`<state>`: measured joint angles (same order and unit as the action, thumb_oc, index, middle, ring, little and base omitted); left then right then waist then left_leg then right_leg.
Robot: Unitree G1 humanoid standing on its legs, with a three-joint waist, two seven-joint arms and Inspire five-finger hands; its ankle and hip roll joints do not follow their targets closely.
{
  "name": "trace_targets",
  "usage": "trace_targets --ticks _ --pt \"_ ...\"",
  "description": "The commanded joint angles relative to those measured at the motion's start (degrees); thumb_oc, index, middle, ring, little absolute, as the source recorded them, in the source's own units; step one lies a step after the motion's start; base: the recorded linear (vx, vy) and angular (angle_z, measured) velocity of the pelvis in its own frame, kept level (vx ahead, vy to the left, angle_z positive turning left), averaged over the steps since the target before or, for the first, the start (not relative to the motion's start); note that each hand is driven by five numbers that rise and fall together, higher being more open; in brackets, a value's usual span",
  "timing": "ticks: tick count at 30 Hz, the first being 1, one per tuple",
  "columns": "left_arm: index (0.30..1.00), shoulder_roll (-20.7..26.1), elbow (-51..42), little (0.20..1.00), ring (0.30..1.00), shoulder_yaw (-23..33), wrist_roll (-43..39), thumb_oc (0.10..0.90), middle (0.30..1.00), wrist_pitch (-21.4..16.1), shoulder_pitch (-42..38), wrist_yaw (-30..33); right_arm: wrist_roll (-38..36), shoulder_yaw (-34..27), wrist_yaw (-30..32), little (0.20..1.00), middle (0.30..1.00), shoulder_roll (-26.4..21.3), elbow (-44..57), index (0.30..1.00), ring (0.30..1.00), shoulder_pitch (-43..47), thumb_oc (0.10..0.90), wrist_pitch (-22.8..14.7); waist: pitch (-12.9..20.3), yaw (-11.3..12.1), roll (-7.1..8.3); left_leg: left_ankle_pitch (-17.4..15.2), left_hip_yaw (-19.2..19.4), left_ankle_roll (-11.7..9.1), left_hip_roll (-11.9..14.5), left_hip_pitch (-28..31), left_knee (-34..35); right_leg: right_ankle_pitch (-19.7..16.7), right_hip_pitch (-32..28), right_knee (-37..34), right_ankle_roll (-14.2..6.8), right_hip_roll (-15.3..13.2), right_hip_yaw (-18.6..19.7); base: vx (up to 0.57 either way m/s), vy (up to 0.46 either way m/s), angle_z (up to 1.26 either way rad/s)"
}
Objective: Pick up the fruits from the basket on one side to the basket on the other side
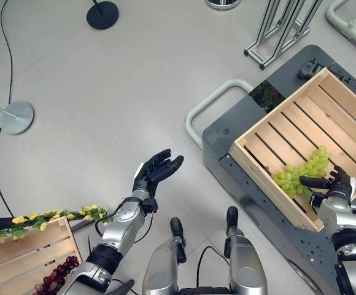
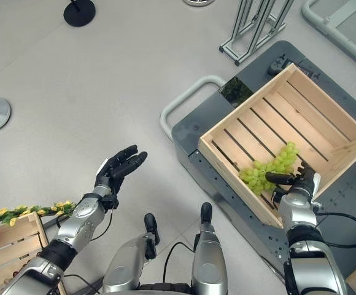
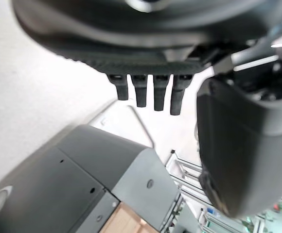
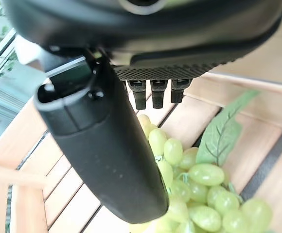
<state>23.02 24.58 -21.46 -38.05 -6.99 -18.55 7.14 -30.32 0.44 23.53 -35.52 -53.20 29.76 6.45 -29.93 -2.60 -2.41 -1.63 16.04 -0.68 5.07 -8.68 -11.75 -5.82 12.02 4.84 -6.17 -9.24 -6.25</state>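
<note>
- Green grapes (image 1: pixel 302 173) lie on the slatted bottom of the wooden crate (image 1: pixel 350 107), at about 4 o'clock in the left eye view, near the crate's front wall.
- The crate sits on a dark grey cart (image 1: pixel 224 138) with a pale looped handle (image 1: pixel 212 104).
- Right hand (image 1: pixel 331 186) hangs just over the near end of the bunch, fingers straight and relaxed, clasping nothing; its wrist view shows the grapes (image 4: pixel 192 182) and a green leaf (image 4: pixel 223 133) below the fingertips (image 4: pixel 153 94).
- Left hand (image 1: pixel 155 173) floats over the floor (image 1: pixel 104 92) near 7 o'clock, palm inward, fingers extended, empty.
- A second crate (image 1: pixel 24 252), trimmed with yellow flowers (image 1: pixel 49 216) and holding dark red grapes (image 1: pixel 58 273), is at 8 o'clock.
</note>
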Motion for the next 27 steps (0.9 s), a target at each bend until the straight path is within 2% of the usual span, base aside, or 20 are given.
trace_targets --ticks 1,5,6,10,13,17,23,27 --pt "0.900 -0.9 -3.2 0.900 0.900 0.8 -0.5 0.800 0.900 -6.1 -0.6 1.0 -5.5 1.2 -1.6 0.900 0.900 -7.0 -0.8 0.900 0.900 2.7 0.800 0.5 0.1 -1.1 0.27 -6.7 -2.0 -0.2 -0.9 -5.2 -14.6 5.4 0.6 10.9 3.5 -1.2 -1.6 0.01 0.039 -0.04" --pt "0.900 -1.4 -2.7 0.900 0.900 0.3 -0.5 0.800 0.900 -5.9 -0.9 0.9 -13.8 0.5 -8.2 0.900 0.900 -5.3 -4.9 0.900 0.900 3.8 0.800 0.8 0.1 -0.7 -0.38 -6.9 -2.6 -0.1 -1.3 -6.2 -15.4 5.8 1.4 11.7 3.7 -1.5 -1.4 0.01 0.015 -0.02" --pt "0.900 -1.5 -2.5 0.900 0.900 0.1 -0.4 0.800 0.900 -5.9 -1.0 0.5 -18.7 0.3 -11.8 0.900 0.900 -4.3 -5.6 0.900 0.900 4.4 0.800 0.9 0.1 -0.4 -0.67 -7.0 -3.0 -0.1 -1.5 -6.5 -15.5 6.0 1.6 12.1 3.8 -1.6 -1.4 0.00 0.000 0.00" --pt "0.900 -1.9 -2.0 0.900 0.900 -0.2 -0.1 0.800 0.900 -5.6 -1.3 -0.1 -30.4 -1.0 -18.2 0.900 0.900 -1.2 -6.5 0.900 0.900 5.6 0.800 1.7 0.1 0.4 -1.28 -7.0 -3.9 0.0 -2.1 -6.9 -15.4 6.5 2.0 12.9 4.1 -1.7 -1.7 0.00 0.000 0.00" --pt "0.900 -2.0 -1.8 0.900 0.900 -0.7 0.1 0.800 0.900 -4.9 -1.8 0.0 -34.4 -0.9 -20.6 0.900 0.900 0.0 -7.1 0.900 0.900 7.1 0.800 2.6 0.1 1.2 -1.49 -7.0 -4.6 0.0 -2.7 -7.4 -15.3 6.6 2.3 13.3 4.2 -1.8 -2.2 0.00 -0.024 0.04" --pt "0.900 -1.9 -1.0 0.900 0.900 -1.3 -0.6 0.800 0.900 -4.7 -2.7 -0.3 -33.8 -0.1 -19.6 0.900 0.900 0.6 -8.1 0.900 0.900 10.3 0.800 4.0 0.1 2.0 -1.84 -6.6 -5.6 0.1 -3.4 -8.0 -15.1 6.6 3.0 13.9 4.2 -1.8 -2.7 0.00 -0.033 0.11" --pt "0.900 -1.8 0.5 0.900 0.900 -2.4 -1.2 0.800 0.900 -5.0 -3.5 -0.4 -33.3 2.8 -18.9 0.900 0.900 0.7 -10.1 0.900 0.900 16.6 0.800 8.4 0.1 3.5 -2.45 -5.7 -7.3 0.5 -4.5 -9.8 -14.8 6.8 5.0 15.7 4.3 -1.9 -3.3 0.00 -0.014 0.06" --pt "0.900 -1.9 1.0 0.900 0.900 -3.0 -1.3 0.800 0.900 -4.9 -3.9 -0.3 -27.7 4.9 -19.1 0.900 0.900 1.0 -11.6 0.900 0.900 19.1 0.800 9.1 0.1 4.3 -2.85 -5.3 -8.0 0.8 -5.1 -10.9 -14.8 6.9 6.3 16.6 4.3 -2.1 -3.7 0.00 -0.011 0.12"
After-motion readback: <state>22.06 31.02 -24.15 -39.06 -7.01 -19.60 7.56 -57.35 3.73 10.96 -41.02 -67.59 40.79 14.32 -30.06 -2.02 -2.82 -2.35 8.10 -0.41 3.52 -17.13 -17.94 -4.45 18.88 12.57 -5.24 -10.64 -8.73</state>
